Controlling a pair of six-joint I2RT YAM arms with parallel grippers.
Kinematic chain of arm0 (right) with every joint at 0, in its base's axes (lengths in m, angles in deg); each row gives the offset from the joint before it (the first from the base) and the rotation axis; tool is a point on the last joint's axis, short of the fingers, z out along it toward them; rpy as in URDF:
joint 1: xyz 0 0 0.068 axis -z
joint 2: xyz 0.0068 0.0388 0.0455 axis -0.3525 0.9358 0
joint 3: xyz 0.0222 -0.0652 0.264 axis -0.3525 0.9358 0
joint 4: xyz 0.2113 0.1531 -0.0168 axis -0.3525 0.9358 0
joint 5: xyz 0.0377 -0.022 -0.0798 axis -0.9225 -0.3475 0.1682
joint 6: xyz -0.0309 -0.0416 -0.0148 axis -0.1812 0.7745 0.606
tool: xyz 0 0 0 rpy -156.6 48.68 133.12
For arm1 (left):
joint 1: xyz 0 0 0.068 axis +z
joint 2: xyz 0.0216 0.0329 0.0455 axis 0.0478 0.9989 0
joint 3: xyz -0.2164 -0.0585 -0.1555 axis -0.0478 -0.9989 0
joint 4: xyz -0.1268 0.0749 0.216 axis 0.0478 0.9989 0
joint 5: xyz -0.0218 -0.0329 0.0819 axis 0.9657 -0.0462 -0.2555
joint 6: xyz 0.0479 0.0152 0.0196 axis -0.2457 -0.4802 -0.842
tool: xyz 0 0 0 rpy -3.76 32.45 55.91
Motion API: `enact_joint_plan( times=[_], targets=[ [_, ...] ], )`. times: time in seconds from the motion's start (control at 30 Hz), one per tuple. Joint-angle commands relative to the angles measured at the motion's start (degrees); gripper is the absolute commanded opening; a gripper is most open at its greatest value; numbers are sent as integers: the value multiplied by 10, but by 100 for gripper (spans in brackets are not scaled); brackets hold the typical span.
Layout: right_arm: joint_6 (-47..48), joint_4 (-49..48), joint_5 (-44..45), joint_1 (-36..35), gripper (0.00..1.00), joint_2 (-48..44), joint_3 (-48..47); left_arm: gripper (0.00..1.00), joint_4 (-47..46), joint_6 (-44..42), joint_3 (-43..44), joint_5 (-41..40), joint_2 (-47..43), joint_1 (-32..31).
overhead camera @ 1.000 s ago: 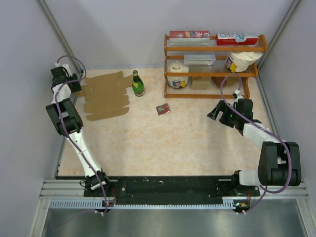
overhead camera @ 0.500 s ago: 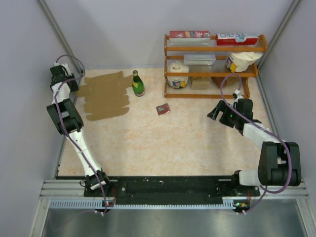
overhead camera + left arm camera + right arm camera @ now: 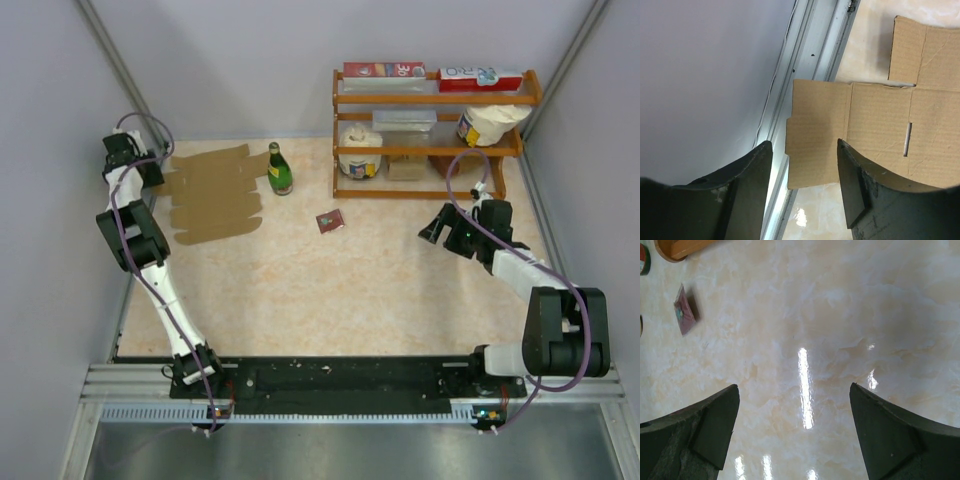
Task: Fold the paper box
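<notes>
The paper box (image 3: 212, 194) is a flat brown cardboard sheet with flaps and slits, lying at the back left of the table. My left gripper (image 3: 137, 166) hovers at the sheet's left edge, beside the wall. In the left wrist view the left gripper (image 3: 804, 145) is open, and a rectangular flap of the paper box (image 3: 816, 131) shows in the gap between the dark fingers (image 3: 753, 172), not pinched. My right gripper (image 3: 437, 226) is open over bare table on the right, far from the sheet; the right gripper (image 3: 794, 386) holds nothing.
A green bottle (image 3: 279, 170) stands just right of the sheet. A small dark-red card (image 3: 329, 220) lies mid-table, also seen as the card (image 3: 685, 310) in the right wrist view. A wooden shelf (image 3: 430, 98) with cartons and tubs fills the back right. A metal rail (image 3: 805, 55) runs along the left wall.
The left gripper's jaws narrowed, with a slight shift at the sheet's left edge. The sheet and the right arm have not moved.
</notes>
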Motion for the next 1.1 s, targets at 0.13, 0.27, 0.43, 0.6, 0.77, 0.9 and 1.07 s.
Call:
enact_joint_plan(
  times=[0.13, 0.27, 0.43, 0.6, 0.77, 0.9, 1.07],
  targets=[
    [13, -15, 1, 2, 90, -16, -19, 59, -4, -11, 18, 12, 5, 13],
    [8, -21, -13, 2, 90, 3, -24, 60, -1, -11, 27, 11, 9, 13],
    [9, -18, -9, 2, 90, 2, -25, 60, -1, -16, 36, 21, 13, 16],
    [11, -18, -11, 2, 90, 2, -26, 60, -2, -13, 39, 30, 13, 21],
    [11, -19, -10, 1, 90, 5, -25, 60, -6, -16, 32, 43, 9, 22],
    [12, -16, -9, 1, 90, 5, -27, 62, -7, -16, 29, 40, 8, 22],
    [10, -13, -7, 1, 90, 3, -30, 75, -7, -4, 25, 17, 7, 22]
  ],
)
